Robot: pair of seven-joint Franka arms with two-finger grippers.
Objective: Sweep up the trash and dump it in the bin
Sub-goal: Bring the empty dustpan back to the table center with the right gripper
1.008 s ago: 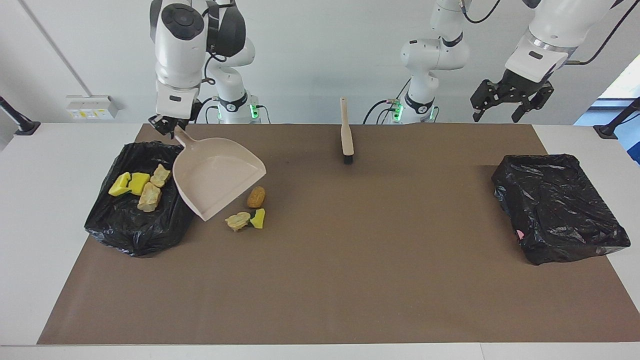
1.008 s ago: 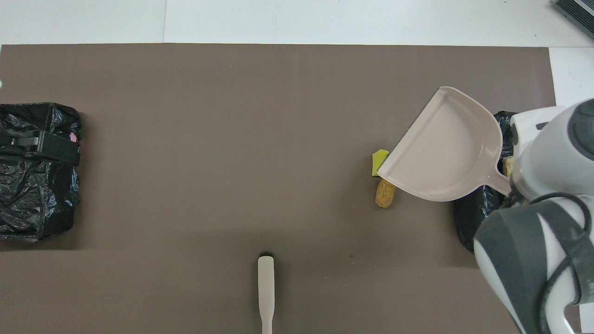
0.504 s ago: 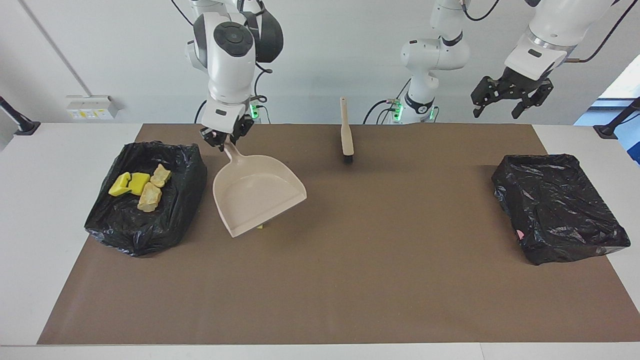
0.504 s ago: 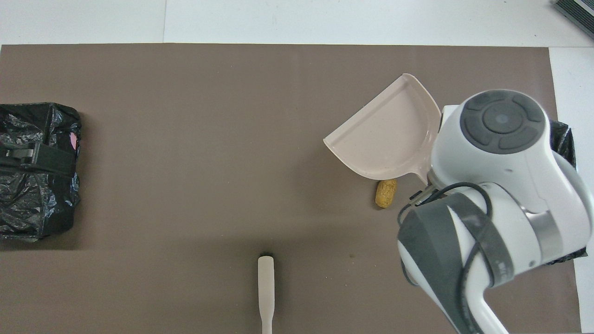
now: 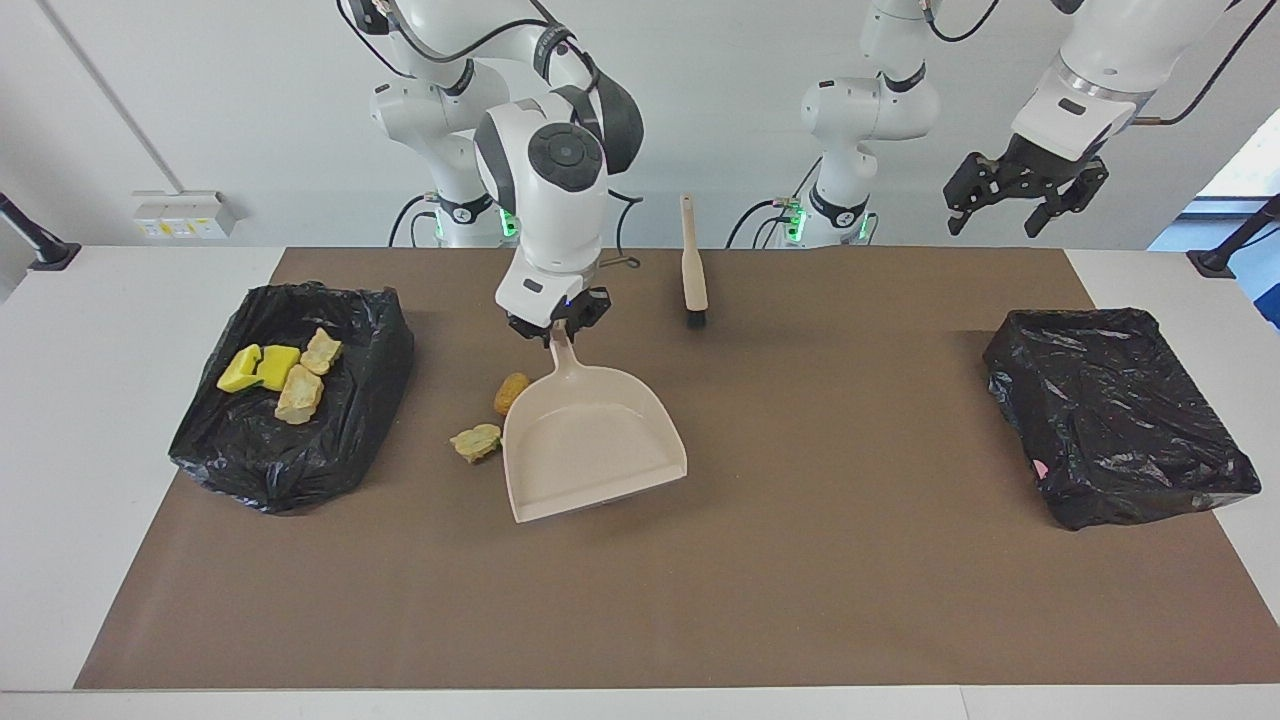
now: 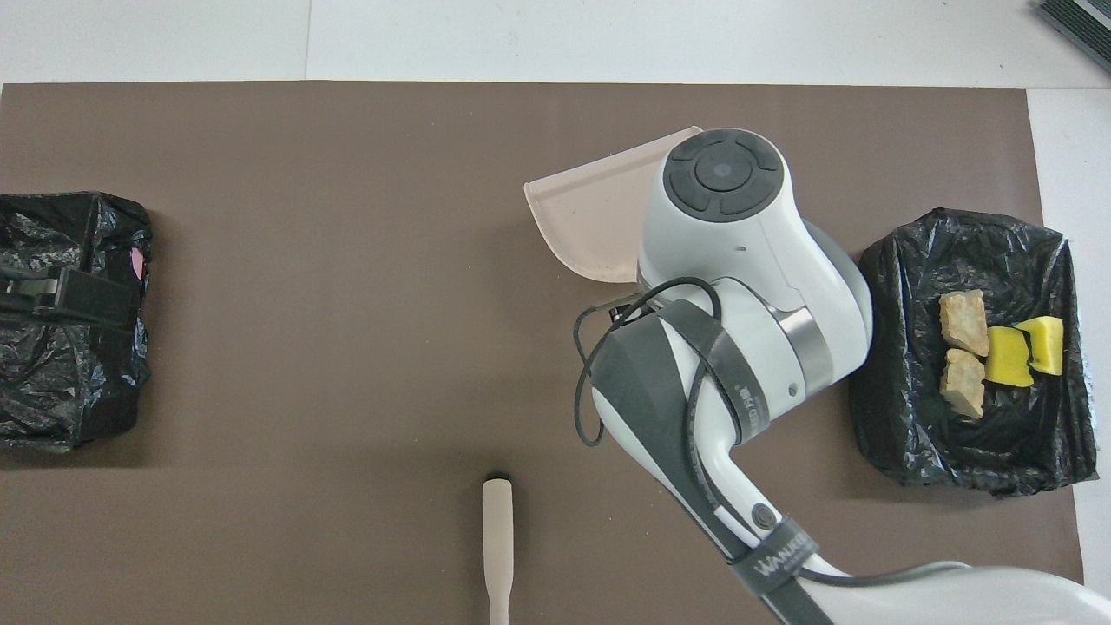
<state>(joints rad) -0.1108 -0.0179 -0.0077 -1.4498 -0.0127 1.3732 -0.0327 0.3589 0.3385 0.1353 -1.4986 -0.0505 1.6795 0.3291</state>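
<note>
A brown mat [image 5: 700, 560] covers most of a white table [image 5: 120, 400], with a plain pale wall at the robots' end. The right gripper [image 5: 553, 327] is clamped on the handle of a beige dustpan [image 5: 590, 440], which is held well above the middle of the mat, its open lip pointing away from the robots. 4 pieces of trash [image 5: 275, 372], yellow and beige, lie in the black-lined bin [image 5: 330, 440] at the right arm's end. 2 more scraps show on the mat between that bin and the pan: a brown croquette [image 5: 511, 392] seen just beside the pan's edge, and a beige-yellow chunk [image 5: 476, 441] near it. The pan looks empty, so a second sweep seems in hand. Next, the left gripper [image 5: 1022, 195], jaws apart and waiting high above a second black-lined bin [image 5: 1120, 420], would need to fetch the brush [image 5: 692, 265] lying near the robots.
</note>
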